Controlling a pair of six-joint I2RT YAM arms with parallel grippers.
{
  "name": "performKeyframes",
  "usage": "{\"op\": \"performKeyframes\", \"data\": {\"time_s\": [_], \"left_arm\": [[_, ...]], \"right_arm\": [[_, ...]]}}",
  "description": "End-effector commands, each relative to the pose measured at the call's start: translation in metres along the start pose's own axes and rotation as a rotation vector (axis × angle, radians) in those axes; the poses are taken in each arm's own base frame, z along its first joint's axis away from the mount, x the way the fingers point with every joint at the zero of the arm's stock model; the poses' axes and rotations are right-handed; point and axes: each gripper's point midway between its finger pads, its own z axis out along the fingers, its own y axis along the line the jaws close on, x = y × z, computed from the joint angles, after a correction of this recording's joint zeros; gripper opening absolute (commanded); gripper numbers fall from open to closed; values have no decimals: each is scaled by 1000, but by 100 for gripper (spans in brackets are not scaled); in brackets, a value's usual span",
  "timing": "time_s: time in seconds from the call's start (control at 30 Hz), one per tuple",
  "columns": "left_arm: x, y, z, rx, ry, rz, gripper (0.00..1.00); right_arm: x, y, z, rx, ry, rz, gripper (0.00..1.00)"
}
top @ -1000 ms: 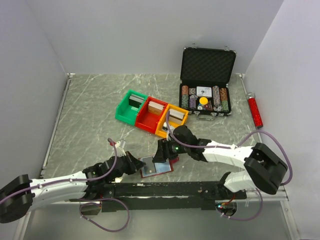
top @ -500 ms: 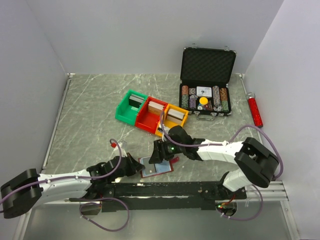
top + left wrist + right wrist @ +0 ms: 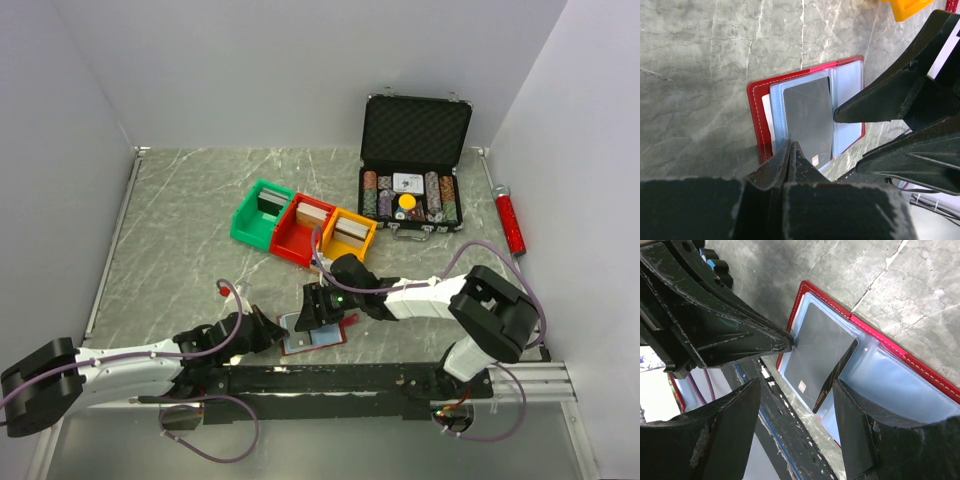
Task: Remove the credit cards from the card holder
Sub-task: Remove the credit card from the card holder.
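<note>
The card holder (image 3: pixel 345 323) lies open and flat near the table's front edge, red with pale blue plastic sleeves (image 3: pixel 754 115) (image 3: pixel 890 347). A grey credit card (image 3: pixel 807 115) (image 3: pixel 815 350) sits in its left sleeve, and the card's right edge looks slightly raised. My left gripper (image 3: pixel 274 330) (image 3: pixel 790 145) is shut, with its tips resting on the holder's sleeve at the card's left edge. Whether they pinch anything does not show. My right gripper (image 3: pixel 316 310) (image 3: pixel 797 385) hangs open just over the card, one finger on each side of it.
Green (image 3: pixel 263 212), red (image 3: pixel 303 232) and yellow (image 3: pixel 348 238) bins with card decks stand behind the holder. An open black chip case (image 3: pixel 412 160) is at the back right. A red tube (image 3: pixel 510 222) lies by the right wall, and a black rail (image 3: pixel 330 378) runs along the front edge.
My right gripper has moved left and nearer, over the card holder. My left gripper has stayed shut and come down slightly at the holder's left side.
</note>
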Motion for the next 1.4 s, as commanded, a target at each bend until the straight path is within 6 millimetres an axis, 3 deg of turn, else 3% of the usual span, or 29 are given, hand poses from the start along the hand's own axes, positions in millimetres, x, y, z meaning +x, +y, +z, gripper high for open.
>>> {"op": "performKeyframes", "data": {"time_s": [0.0,0.8,1.37], "left_arm": [[1,31,-1,-96,-13,-7,1],[-1,35,-2,-106,-29,-26,1],[-3,44,-3,-148,-47,-58,1]], "right_arm": [[-13,15,5,-59,-29,-23,67],[-7,0,6,6,-23,23,65],[-3,4,4,-11,-11,71,65]]}}
